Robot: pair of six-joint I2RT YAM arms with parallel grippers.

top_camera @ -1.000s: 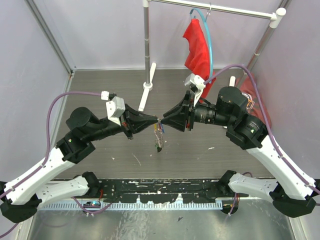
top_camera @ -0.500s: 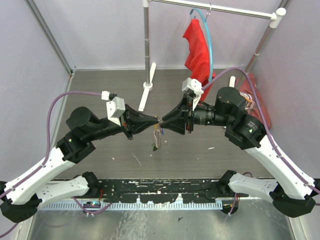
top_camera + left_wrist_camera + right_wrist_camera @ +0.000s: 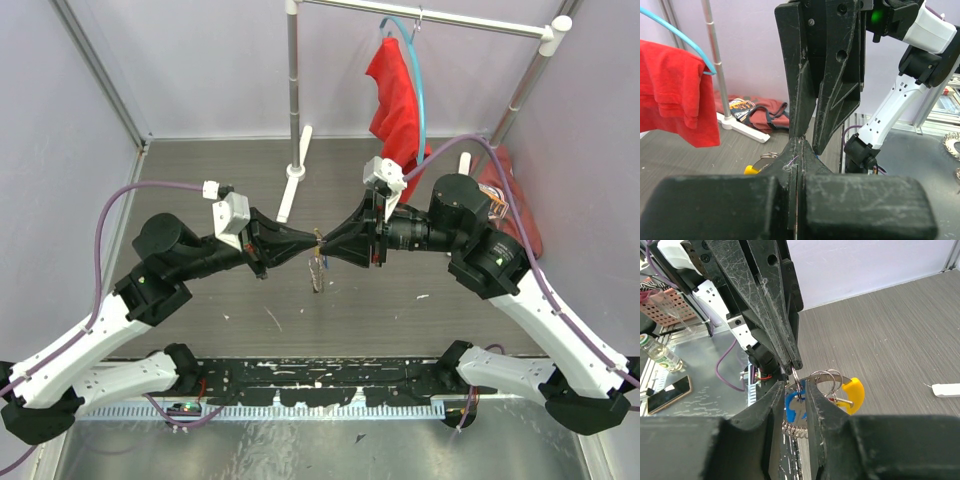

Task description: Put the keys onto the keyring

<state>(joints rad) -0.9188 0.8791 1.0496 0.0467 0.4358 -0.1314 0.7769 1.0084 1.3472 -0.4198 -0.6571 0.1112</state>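
The two grippers meet tip to tip above the table's middle. My left gripper (image 3: 314, 239) (image 3: 799, 142) is shut on a thin wire ring (image 3: 797, 377), from which the bunch of keys (image 3: 318, 270) hangs. I cannot tell whether that wire belongs to the keyring. The keyring's grey band (image 3: 832, 376) and its yellow-orange section (image 3: 854, 392) (image 3: 752, 170) carry small split rings. My right gripper (image 3: 323, 243) (image 3: 795, 384) is open. Its fingers straddle the wire ring and a blue key (image 3: 792, 402) without pinching either.
A red cloth (image 3: 398, 90) on a light-blue hanger hangs from the rail at the back. The rail's pole (image 3: 292, 90) and white foot (image 3: 290, 190) stand behind the grippers. A red bag (image 3: 505, 190) lies at the right wall. A phone (image 3: 667, 392) lies beyond the near edge.
My right gripper has barely moved, staying at the left gripper's tip, and its jaws have narrowed a little. The hanging keys swung slightly. The left arm has not moved.
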